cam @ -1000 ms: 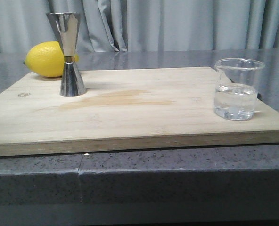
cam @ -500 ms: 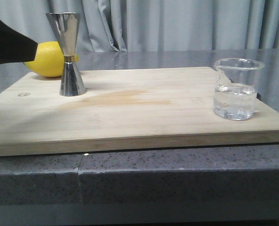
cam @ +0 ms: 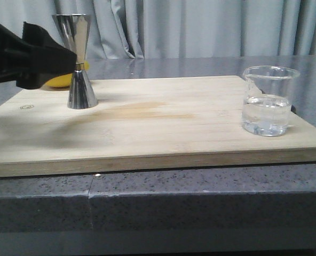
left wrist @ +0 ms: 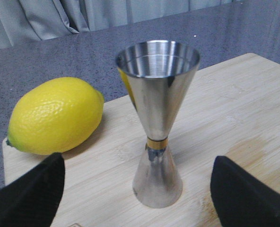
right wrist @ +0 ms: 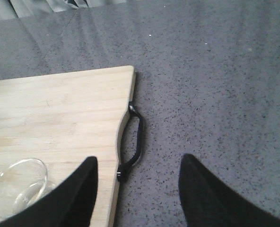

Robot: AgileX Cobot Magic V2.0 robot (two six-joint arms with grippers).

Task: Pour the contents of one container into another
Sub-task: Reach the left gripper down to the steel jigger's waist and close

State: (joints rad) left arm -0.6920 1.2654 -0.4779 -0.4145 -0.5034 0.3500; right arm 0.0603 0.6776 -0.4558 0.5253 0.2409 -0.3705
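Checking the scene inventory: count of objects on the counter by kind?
Beaker: 1
Jigger: 1
Lemon: 1
Cutting board: 1
Total: 4

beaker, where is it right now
In the front view the beaker stands upright near the right edge of the board, far across from the jigger; no claw touches it.

Grey speckled countertop (cam: pixel 200 202); wooden cutting board (cam: pixel 158 133) and lemon (left wrist: pixel 55 116) on it
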